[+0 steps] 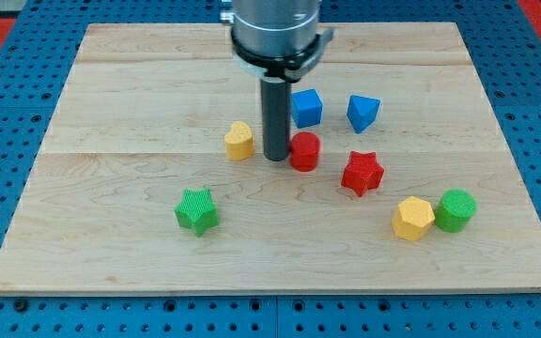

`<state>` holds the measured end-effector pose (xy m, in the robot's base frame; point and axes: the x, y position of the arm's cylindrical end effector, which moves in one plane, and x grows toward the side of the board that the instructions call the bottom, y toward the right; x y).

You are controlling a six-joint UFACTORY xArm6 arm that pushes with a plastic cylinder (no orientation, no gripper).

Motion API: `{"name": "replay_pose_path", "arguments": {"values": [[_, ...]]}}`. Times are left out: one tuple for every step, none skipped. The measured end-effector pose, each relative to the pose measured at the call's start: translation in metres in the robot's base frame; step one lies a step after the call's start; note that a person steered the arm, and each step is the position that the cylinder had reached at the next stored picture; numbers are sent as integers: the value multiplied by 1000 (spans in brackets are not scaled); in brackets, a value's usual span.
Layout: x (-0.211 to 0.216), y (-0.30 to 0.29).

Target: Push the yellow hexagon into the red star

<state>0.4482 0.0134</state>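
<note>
You have no jaws, so bring my tip (276, 157) right of the yellow hexagon (412, 218), then push toward the red star (362, 173).

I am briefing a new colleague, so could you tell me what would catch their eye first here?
First, the dark rod coming down from the view's top, my tip set between the yellow block and the red cylinder. Next, the red star right of centre, and the yellow hexagon beside a green cylinder at the lower right.
</note>
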Motion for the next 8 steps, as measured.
{"name": "replay_pose_path", "arguments": {"values": [[29,8],[58,-2],[95,5],[142,41],[151,120],[140,123],[126,142],[127,188]]}}
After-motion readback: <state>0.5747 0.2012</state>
